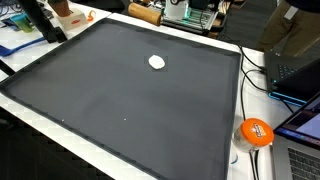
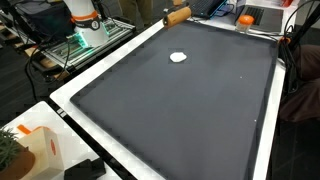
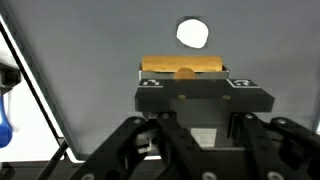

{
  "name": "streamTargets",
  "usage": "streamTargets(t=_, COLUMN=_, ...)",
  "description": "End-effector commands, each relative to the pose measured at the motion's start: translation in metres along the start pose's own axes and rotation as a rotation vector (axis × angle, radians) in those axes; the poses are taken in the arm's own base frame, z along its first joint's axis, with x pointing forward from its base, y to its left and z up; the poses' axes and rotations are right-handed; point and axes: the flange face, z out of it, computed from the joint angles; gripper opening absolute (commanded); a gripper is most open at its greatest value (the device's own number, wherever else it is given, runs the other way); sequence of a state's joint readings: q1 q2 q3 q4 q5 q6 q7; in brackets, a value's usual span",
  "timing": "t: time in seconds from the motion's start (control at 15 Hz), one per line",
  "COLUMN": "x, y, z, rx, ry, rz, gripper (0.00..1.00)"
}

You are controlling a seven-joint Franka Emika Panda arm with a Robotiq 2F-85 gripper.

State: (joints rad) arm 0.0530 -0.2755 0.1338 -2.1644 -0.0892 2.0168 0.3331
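Gripper: your gripper is closed on a tan wooden roller; the jaws pinch it from both sides, and the roller hangs below them.
Roller: held at the fingertips over the black mat; it is well clear of the mat.
Disc: a small white disc lies just beyond the roller, apart from it; in both exterior views it sits alone on the mat, well clear of the edges.
Done: as I judge it, the grasp is made; you have the roller.
Left: the roller is not set down anywhere; the disc looks untouched.
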Motion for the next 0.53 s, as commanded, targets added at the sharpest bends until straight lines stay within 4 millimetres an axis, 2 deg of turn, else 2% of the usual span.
streamTargets(t=0.0, x=0.010, y=0.009, z=0.011, rx=-0.035, ry=-0.014, rz=0.026, gripper=0.22)
streamTargets(t=0.47, x=0.026, y=0.009, z=0.028, rx=-0.021, ry=-0.063, rz=0.044, gripper=0.22)
